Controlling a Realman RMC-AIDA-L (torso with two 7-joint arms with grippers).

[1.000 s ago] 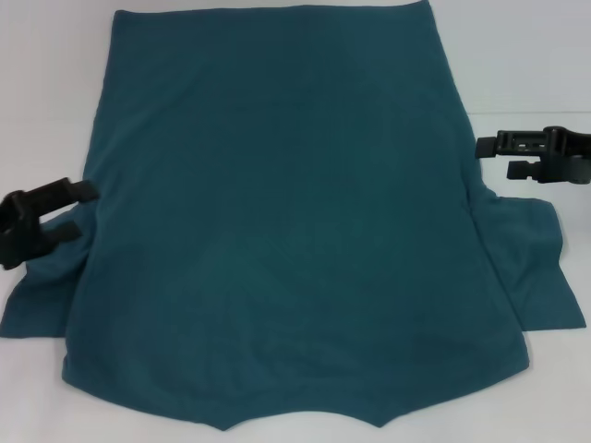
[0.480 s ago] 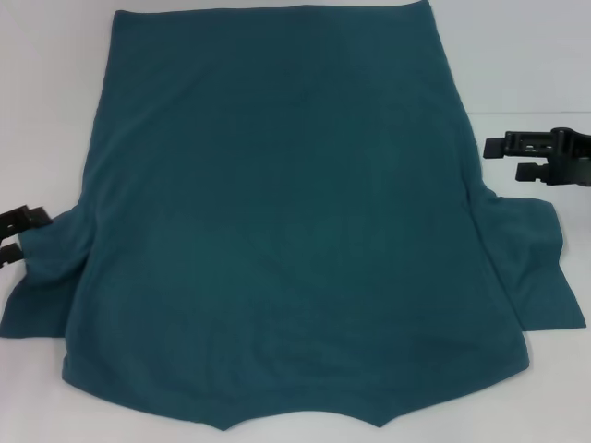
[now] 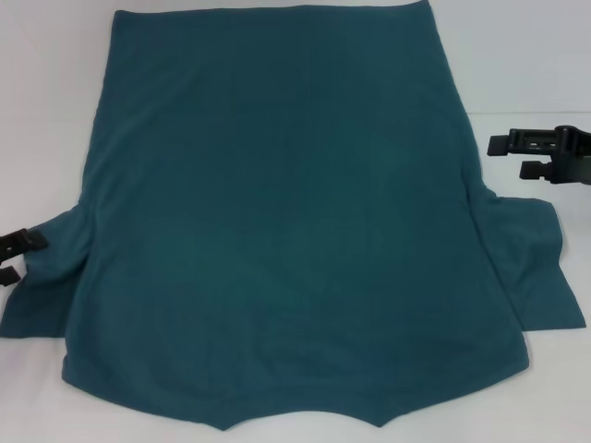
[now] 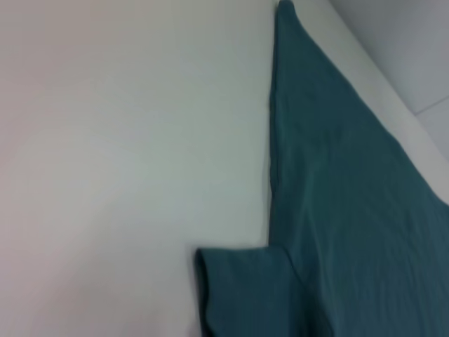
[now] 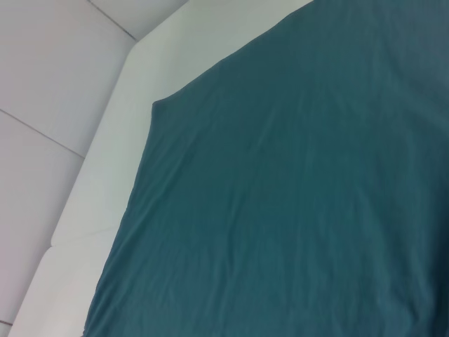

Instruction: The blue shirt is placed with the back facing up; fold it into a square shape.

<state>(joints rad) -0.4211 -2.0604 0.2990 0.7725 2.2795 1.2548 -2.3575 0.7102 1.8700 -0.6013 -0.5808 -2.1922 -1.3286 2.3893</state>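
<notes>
You're pre-fold: blue shirt flat, unfolded, left gripper and right gripper both released beside the sleeves; next, grab a sleeve edge.

left pincer: black, blocky fingers | right pincer: black, slotted plastic fingers

The left tool is mostly cut off by the head view's left edge; only two fingertips show. The right tool loses its body at the right edge. The blue shirt has its front hidden, lying against the table, and its neck end stops just above the bottom edge. Neither wrist view shows own fingers.
</notes>
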